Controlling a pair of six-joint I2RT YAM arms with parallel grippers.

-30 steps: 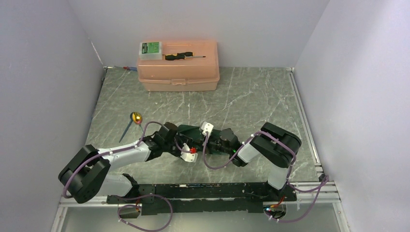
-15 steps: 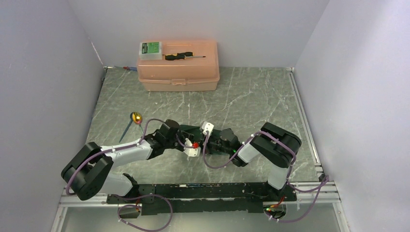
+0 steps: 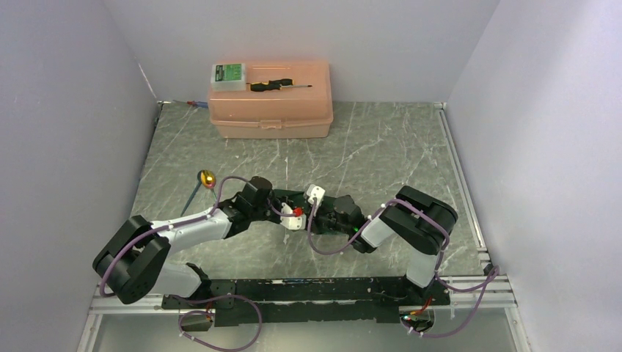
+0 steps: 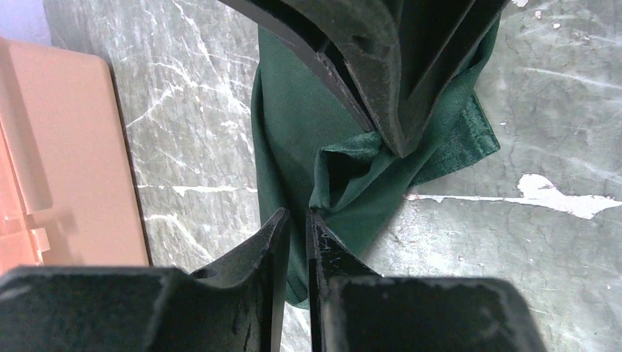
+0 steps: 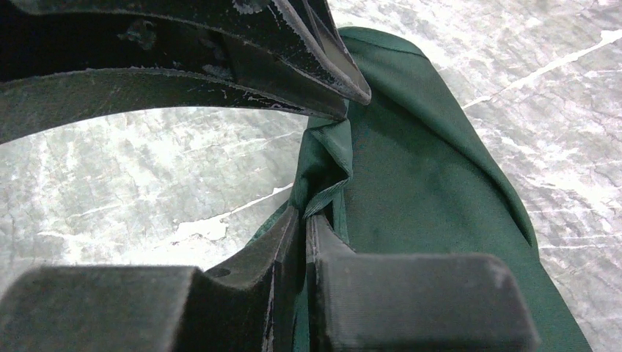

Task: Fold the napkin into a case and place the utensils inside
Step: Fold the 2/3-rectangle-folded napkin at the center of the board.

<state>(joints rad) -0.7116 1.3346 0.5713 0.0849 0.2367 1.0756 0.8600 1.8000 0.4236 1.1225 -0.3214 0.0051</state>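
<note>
Green napkin [image 4: 293,125] bunched mid-tabletop [image 3: 381,147], near side. L tool [image 4: 295,218] & R tool [image 5: 302,220] each clenched on a fold, tips almost meeting. Gold-headed spoon [image 3: 207,177] lies well left.

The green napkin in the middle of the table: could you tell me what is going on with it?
Both arms are on the napkin. The left gripper and the right gripper each pinch a bunched fold of it, facing each other, low over the table. It is crumpled, not yet a case. A gold-headed utensil lies apart to the left.
</note>
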